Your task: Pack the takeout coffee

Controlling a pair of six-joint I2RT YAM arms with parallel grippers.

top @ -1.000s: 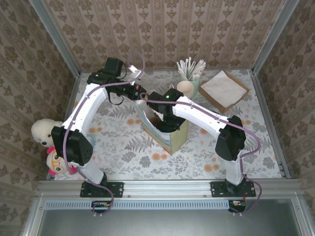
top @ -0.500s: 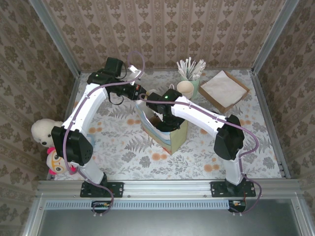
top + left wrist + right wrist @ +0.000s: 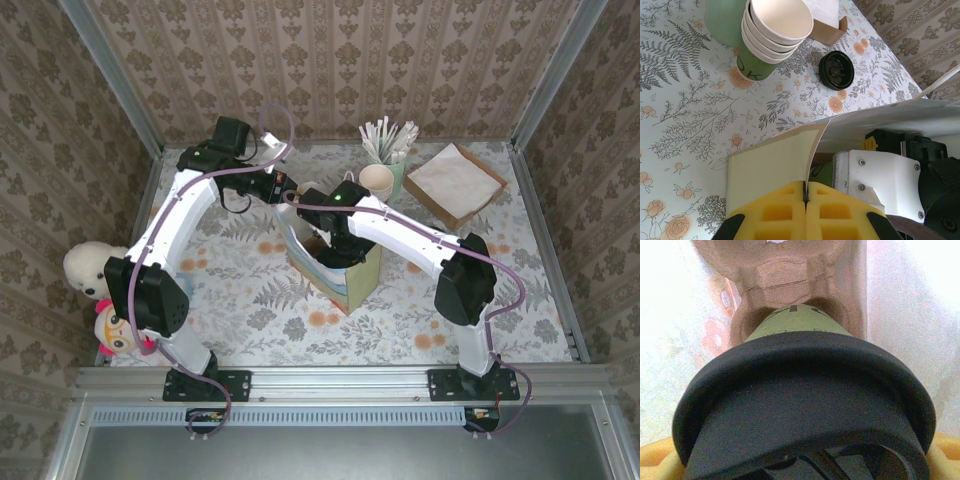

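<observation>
Yellow pads of the right gripper are sitting wide apart, one at each side of the black lid, and by the look of it they are clamping the takeout coffee between them. The green cup is pointing down into a round well of the brown pulp carrier, its base right at the well's mouth; whether it is fully seated I cannot tell. All of this is happening inside the paper bag at mid-table, its pale walls glowing on either side. At the bag's rim, the left gripper is pinching the paper between fully closed jaws, holding the mouth open. Beyond the bag, the stack of lidless cups, a loose lid and the napkin box are standing near the back. So the placing step is in hand. Next, I reckon, comes a gentle push straight down until the cup seats, then the jaws spreading and lifting out without snagging the paper.
</observation>
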